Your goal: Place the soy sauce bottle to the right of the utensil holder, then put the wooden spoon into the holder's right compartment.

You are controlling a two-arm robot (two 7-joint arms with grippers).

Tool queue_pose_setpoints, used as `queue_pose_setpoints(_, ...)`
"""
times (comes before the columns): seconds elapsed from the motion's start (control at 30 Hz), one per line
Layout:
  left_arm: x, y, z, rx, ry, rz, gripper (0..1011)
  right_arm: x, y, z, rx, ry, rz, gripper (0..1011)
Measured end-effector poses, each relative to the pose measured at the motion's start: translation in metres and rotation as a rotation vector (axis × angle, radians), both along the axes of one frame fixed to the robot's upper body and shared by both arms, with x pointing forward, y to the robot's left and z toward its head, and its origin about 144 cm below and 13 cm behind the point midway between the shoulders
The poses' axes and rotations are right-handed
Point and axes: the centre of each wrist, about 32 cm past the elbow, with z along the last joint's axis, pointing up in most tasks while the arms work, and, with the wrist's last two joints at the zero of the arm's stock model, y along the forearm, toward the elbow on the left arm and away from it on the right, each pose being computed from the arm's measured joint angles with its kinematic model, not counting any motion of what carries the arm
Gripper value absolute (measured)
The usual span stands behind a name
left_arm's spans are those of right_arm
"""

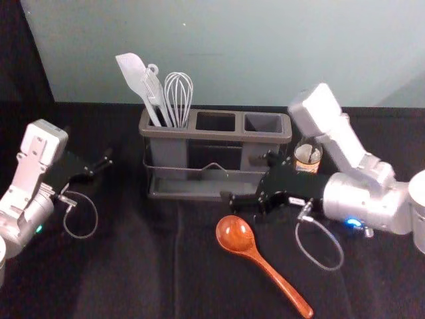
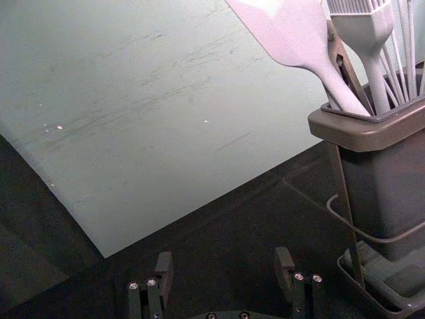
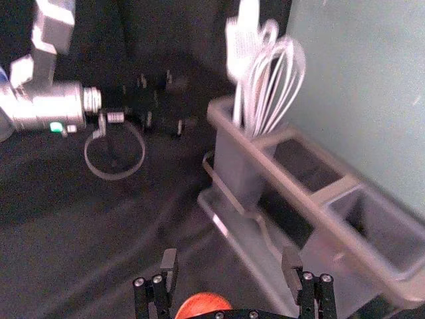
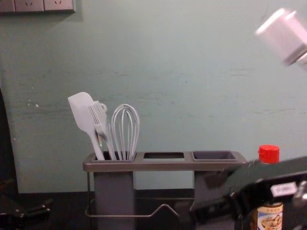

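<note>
While glimpsing its bowl from the right wrist, see the glossy reddish wooden spoon (image 1: 235,234) whole from the head, before the grey plastic utensil holder (image 1: 216,135). Find the right gripper (image 1: 250,178) there too, wide, empty; left gripper (image 1: 91,147) left of the holder, likewise. In its left compartment, find white spatula (image 1: 135,74), brush (image 1: 155,91), whisk (image 1: 178,96). Right of it, partly behind the right arm (image 1: 368,203): red-capped soy sauce bottle (image 4: 268,154).

Your wooden spoon (image 1: 234,234) is a glossy orange-brown. You have a bright red cap (image 4: 268,154) on the soy sauce bottle, its label (image 4: 270,219) mixing yellow, white and blue. The utensil holder's rim (image 4: 163,166) looks brownish grey to you, the spatula (image 4: 85,115) whitish. Your cloth (image 1: 119,266) is black, the wall (image 4: 192,72) grey-green with darker scuffs.
</note>
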Motion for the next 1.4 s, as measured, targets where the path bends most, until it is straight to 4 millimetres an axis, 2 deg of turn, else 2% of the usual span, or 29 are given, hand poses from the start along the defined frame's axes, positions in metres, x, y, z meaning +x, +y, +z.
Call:
queue_pose_setpoints(0.13,0.0,0.0,0.0,0.0,0.0,0.0,1005,0.006,0.016,-0.002,-0.068,0.102,-0.023,1002)
queue_pose_setpoints(0.5,0.0,0.0,0.0,0.0,0.0,0.0,1005,0.009,0.036,-0.019,-0.157,0.225,-0.089,1002)
queue_pose_setpoints(0.9,0.0,0.0,0.0,0.0,0.0,0.0,1005,0.013,0.044,-0.038,-0.173,0.285,-0.13,1002)
queue_pose_setpoints(1.4,0.0,0.0,0.0,0.0,0.0,0.0,1005,0.017,0.048,-0.047,-0.183,0.301,-0.152,1002)
